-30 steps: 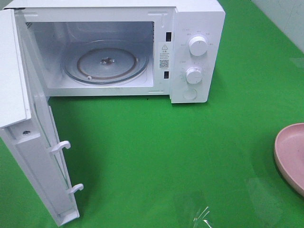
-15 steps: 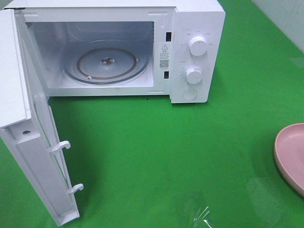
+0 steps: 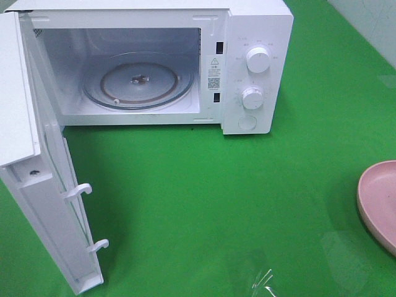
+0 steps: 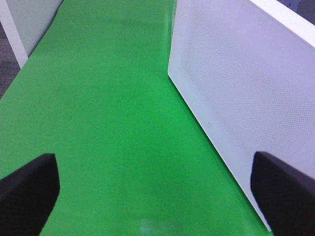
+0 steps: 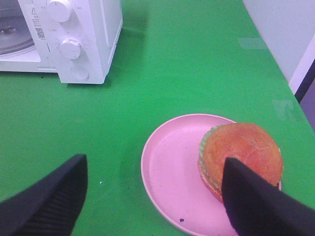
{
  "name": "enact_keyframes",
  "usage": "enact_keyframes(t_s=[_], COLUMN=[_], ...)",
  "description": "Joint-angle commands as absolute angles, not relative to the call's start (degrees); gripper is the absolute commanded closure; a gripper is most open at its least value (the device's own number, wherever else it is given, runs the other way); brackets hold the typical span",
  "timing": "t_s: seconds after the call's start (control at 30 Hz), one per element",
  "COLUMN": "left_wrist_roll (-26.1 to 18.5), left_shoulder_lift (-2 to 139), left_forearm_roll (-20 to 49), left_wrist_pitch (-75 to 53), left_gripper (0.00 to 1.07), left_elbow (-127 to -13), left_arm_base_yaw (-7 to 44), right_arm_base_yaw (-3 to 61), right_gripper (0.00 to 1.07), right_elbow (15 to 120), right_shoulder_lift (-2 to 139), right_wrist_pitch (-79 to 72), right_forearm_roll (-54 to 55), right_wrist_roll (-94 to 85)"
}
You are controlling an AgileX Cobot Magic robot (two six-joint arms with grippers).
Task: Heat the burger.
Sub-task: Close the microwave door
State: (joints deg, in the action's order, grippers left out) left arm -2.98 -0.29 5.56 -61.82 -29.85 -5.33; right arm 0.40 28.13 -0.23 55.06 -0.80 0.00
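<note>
The burger (image 5: 241, 152), with a golden-brown bun and green lettuce frill, sits on the right side of a pink plate (image 5: 172, 172) in the right wrist view. My right gripper (image 5: 152, 196) is open above the plate's near side, one finger (image 5: 256, 201) overlapping the burger's edge in view. In the exterior high view only the plate's edge (image 3: 377, 201) shows at the right; the burger is out of view there. The white microwave (image 3: 247, 37) stands open, its glass turntable (image 3: 137, 80) empty. My left gripper (image 4: 152, 191) is open and empty beside the microwave door's outer face (image 4: 236, 83).
The microwave door (image 3: 43, 204) swings out toward the front left. Two knobs (image 3: 258, 59) and a button sit on the microwave's right panel. A green cloth (image 3: 216, 198) covers the table. A scrap of clear plastic (image 3: 266, 281) lies at the front edge.
</note>
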Motion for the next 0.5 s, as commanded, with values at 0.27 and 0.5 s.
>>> enact_keyframes(t_s=[0.27, 0.5], left_wrist_roll=[-2.6, -2.6], left_shoulder_lift=[-0.6, -0.6], left_forearm_roll=[5.7, 5.7], left_wrist_pitch=[-61.3, -61.3], left_gripper=[0.09, 0.09], left_elbow=[-29.7, -29.7], left_arm_base_yaw=[-5.4, -5.4], right_arm_base_yaw=[0.1, 0.1], right_gripper=[0.32, 0.32], right_elbow=[28.1, 28.1], right_shoulder_lift=[-1.8, -1.8], right_wrist_pitch=[54.9, 54.9], right_forearm_roll=[-0.6, -0.7], right_wrist_roll=[-0.5, -0.5])
